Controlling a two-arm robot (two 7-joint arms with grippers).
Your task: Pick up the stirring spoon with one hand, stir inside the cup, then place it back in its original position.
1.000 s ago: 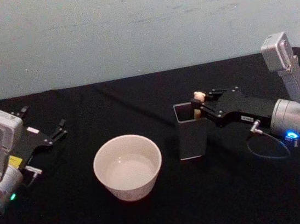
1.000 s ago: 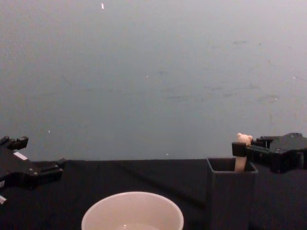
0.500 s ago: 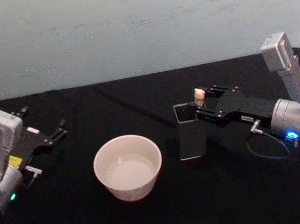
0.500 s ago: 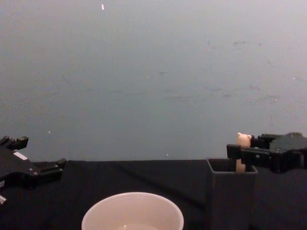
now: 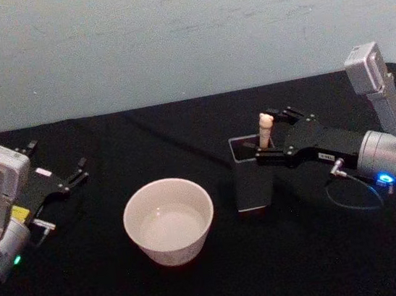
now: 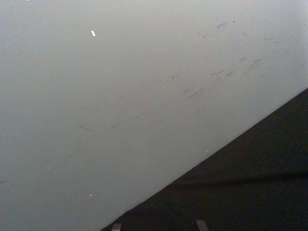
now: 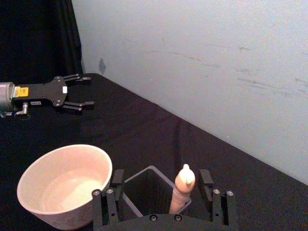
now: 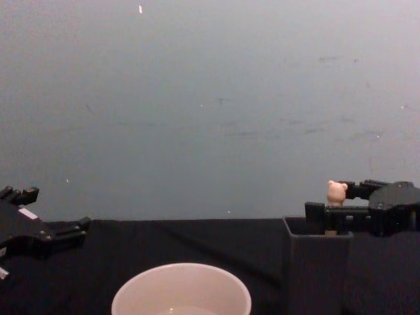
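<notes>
The right gripper (image 5: 269, 141) now straddles the stirring spoon (image 5: 264, 126), its jaws spread to either side of the handle above the dark holder (image 5: 252, 184), having been closed around it earlier.

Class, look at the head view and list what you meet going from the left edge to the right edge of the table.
Left gripper, open → cup → dark grey holder → stirring spoon standing in the holder, between the open fingers of the right gripper.
</notes>
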